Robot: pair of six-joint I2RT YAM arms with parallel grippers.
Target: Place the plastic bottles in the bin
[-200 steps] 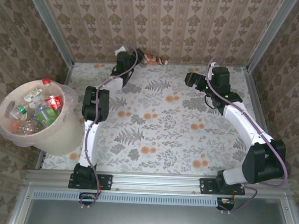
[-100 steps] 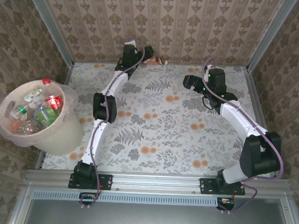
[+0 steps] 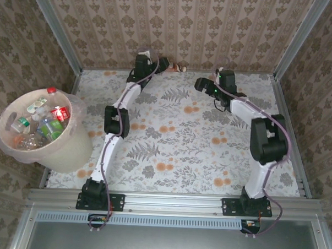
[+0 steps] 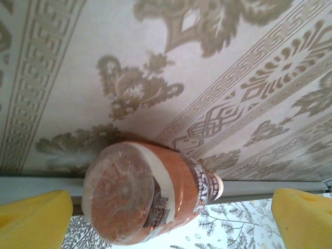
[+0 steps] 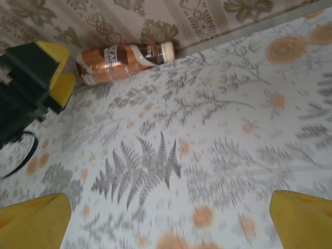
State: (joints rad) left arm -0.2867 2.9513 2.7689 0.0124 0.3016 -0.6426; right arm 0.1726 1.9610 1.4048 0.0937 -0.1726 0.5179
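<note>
The table [image 3: 187, 153] wears a floral cloth. One brown bottle [image 5: 122, 61] lies on its side at the far edge, against the wall, cap pointing right.

The bottle [image 4: 140, 192] is glossy clear plastic with a shiny copper-brown label. The pads [image 4: 33, 220] of my left pincer [image 4: 168, 218] look matt yellow and soft. The bench [image 5: 207, 155] has a matt floral print.

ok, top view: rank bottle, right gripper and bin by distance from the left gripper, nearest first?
1. Bottle, at the back wall, just ahead of the left gripper.
2. Right gripper, further right, off the wall.
3. Bin, far left, near side.
</note>
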